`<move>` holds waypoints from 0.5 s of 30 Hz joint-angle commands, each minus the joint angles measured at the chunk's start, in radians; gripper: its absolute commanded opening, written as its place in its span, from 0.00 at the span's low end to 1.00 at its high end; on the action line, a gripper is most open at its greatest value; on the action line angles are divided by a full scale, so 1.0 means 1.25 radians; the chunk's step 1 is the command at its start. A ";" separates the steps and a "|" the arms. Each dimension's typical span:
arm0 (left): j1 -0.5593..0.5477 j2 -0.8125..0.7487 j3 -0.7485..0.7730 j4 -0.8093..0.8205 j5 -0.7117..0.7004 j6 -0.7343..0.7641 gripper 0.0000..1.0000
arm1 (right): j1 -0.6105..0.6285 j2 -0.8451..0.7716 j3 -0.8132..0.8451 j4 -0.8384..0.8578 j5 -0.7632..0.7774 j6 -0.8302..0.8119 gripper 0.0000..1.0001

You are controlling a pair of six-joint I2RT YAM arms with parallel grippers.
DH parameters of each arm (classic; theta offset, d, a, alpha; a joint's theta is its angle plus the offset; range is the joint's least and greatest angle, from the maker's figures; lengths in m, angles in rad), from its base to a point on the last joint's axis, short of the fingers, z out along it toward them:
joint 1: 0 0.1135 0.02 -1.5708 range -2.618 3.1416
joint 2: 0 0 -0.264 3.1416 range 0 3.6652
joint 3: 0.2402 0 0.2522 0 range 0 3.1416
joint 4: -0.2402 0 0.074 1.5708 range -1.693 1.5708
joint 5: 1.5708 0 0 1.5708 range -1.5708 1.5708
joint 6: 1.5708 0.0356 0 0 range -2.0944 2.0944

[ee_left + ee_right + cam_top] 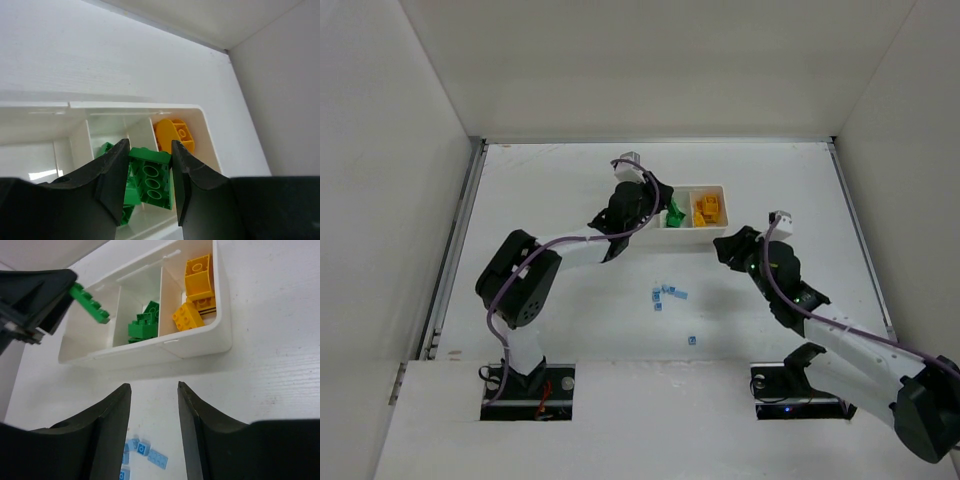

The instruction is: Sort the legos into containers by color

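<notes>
My left gripper (pixel 669 211) is shut on a green brick (pixel 150 175) and holds it above the white tray (pixel 716 186), over its middle compartment. The held green brick also shows in the right wrist view (pixel 90 303), tilted, above the tray's left part. More green bricks (pixel 142 325) lie in the middle compartment and yellow-orange bricks (pixel 197 290) in the right one. The left compartment looks empty. My right gripper (pixel 723 243) is open and empty, near the tray's front right corner. Several light blue bricks (pixel 668 293) lie on the table in front of the tray.
One more blue brick (pixel 692 340) lies alone nearer the arm bases. White walls close the table at the back and on both sides. The tray's front wall (pixel 200 342) faces my right gripper (pixel 154 386).
</notes>
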State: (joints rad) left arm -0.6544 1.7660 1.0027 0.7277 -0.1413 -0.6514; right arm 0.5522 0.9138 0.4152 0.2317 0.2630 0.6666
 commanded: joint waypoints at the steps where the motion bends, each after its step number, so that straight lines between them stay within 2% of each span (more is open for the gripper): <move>1: -0.004 0.029 0.071 -0.015 -0.028 0.063 0.22 | 0.025 -0.030 -0.012 0.018 0.022 0.007 0.49; 4: -0.010 0.057 0.103 -0.031 -0.040 0.077 0.24 | 0.044 -0.038 -0.020 0.016 0.025 0.007 0.52; 10: -0.015 0.081 0.139 -0.070 -0.073 0.106 0.45 | 0.084 -0.057 -0.025 0.000 0.033 0.002 0.60; 13: -0.019 0.073 0.133 -0.074 -0.087 0.120 0.53 | 0.106 -0.057 -0.024 -0.015 0.033 0.004 0.61; 15: -0.023 0.061 0.126 -0.074 -0.088 0.127 0.55 | 0.122 -0.050 -0.024 -0.020 0.033 0.007 0.58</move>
State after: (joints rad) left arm -0.6743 1.8782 1.1328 0.6262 -0.2222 -0.5346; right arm 0.6773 0.8555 0.3820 0.2108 0.2848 0.6712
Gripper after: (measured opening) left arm 0.546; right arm 0.593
